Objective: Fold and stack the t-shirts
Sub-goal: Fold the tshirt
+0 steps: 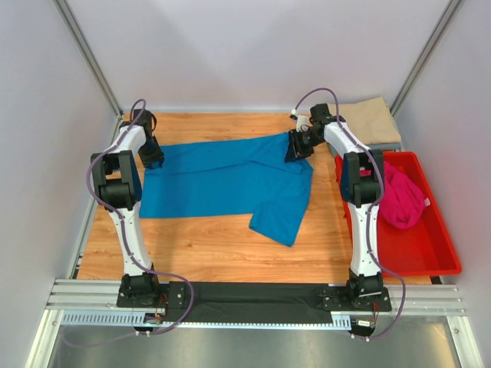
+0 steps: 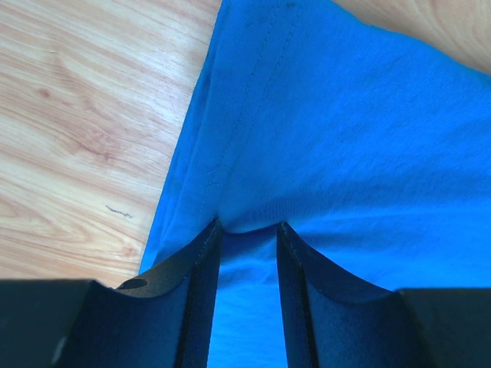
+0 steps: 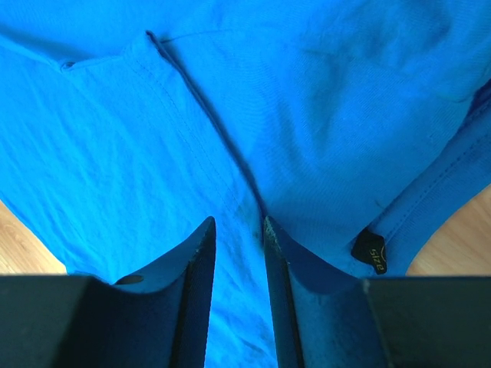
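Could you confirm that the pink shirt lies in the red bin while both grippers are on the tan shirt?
Not quite: the top view shows the left gripper and right gripper on the blue shirt. The pink shirt does lie in the red bin.

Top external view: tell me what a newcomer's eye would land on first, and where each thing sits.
The bright blue t-shirt spread across the middle of the table stands out first, with the left gripper at its far left edge and the right gripper at its far right, cloth between the fingers of each. Next comes the red bin along the right side, a magenta t-shirt bundled in its far end.
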`<action>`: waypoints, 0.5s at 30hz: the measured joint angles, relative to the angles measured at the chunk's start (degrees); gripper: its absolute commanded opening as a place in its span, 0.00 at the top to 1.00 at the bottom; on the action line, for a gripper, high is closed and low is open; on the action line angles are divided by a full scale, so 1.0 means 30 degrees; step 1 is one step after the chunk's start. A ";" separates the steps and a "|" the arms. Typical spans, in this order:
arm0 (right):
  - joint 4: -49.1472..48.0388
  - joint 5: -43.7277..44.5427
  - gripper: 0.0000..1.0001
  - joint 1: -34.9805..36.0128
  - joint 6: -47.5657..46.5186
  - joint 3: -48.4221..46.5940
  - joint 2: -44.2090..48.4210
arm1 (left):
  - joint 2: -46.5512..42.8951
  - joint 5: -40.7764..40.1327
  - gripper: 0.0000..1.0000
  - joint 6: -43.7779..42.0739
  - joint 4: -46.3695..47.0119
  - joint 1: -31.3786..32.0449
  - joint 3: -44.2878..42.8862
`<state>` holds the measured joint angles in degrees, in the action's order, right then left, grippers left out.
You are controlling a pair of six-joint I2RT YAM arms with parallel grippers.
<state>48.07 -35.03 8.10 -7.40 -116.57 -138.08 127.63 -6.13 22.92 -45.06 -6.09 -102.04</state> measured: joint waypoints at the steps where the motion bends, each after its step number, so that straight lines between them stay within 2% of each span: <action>1: 0.0007 0.0000 0.67 0.0007 0.0000 0.0007 0.0000 | 0.0000 0.0000 0.59 0.0015 0.0007 0.0000 0.0007; 5: 0.0051 0.0015 0.67 0.0000 0.0007 -0.0007 -0.0168 | -0.0044 0.0044 0.59 0.0073 0.0109 0.0000 0.0109; 8: 0.0189 -0.0029 0.72 0.0000 0.0022 -0.0087 -0.0386 | -0.0102 0.0087 0.59 0.0124 0.0211 -0.0007 0.0211; 10: 0.0255 0.0051 0.82 0.0000 0.0007 -0.0197 -0.0437 | -0.0102 0.0117 0.59 0.0138 0.0219 -0.0007 0.0211; 12: 0.0335 0.0160 0.96 0.0000 -0.0007 -0.0277 -0.0488 | -0.0102 0.0146 0.59 0.0138 0.0219 -0.0007 0.0211; 13: 0.0372 0.0204 1.00 0.0000 0.0000 -0.0277 -0.0488 | -0.0102 0.0153 0.59 0.0138 0.0211 -0.0007 0.0211; 15: 0.0386 0.0335 1.00 0.0000 0.0022 -0.0277 -0.0488 | -0.0102 0.0160 0.59 0.0138 0.0211 -0.0007 0.0204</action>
<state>49.23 -34.02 8.10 -7.33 -117.40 -139.55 127.33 -5.65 23.33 -44.42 -6.11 -101.43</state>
